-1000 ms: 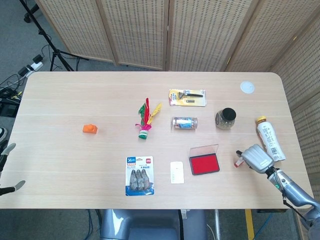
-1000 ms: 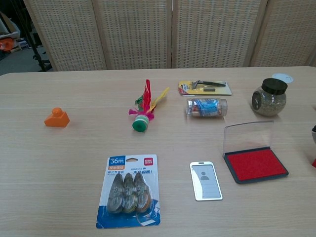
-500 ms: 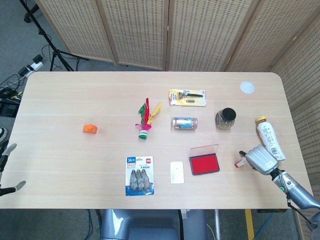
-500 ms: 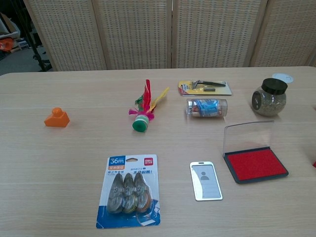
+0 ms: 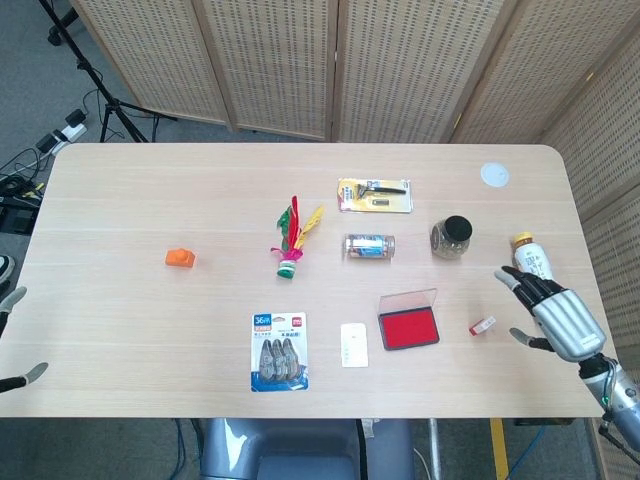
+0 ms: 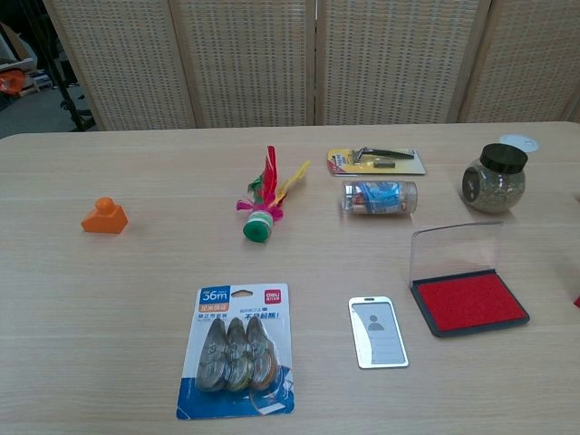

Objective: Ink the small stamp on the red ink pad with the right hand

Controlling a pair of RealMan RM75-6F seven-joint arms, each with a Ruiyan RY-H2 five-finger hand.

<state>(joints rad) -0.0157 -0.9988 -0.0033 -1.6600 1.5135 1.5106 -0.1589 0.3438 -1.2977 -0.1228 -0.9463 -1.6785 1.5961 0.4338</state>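
The small red and white stamp [image 5: 483, 325] lies on its side on the table, just right of the red ink pad [image 5: 409, 328], whose clear lid [image 5: 408, 299] stands open. My right hand [image 5: 556, 314] hovers a little to the right of the stamp, fingers spread, holding nothing. In the chest view the ink pad [image 6: 469, 302] is at lower right and only a red sliver of the stamp [image 6: 576, 301] shows at the right edge; the right hand is out of that view. Two spread fingertips of my left hand [image 5: 12, 335] show at the far left edge, off the table.
A lying bottle [image 5: 537, 275] and a dark-lidded jar [image 5: 452, 237] sit behind the right hand. A badge card [image 5: 353, 344] and a correction-tape pack [image 5: 279, 350] lie left of the pad. Farther back are a shuttlecock [image 5: 292, 240], orange block [image 5: 180, 258] and razor pack [image 5: 375, 194].
My right hand let go of the stamp, opened its fingers and drew back to the right. The stamp now lies free on the table beside the pad.
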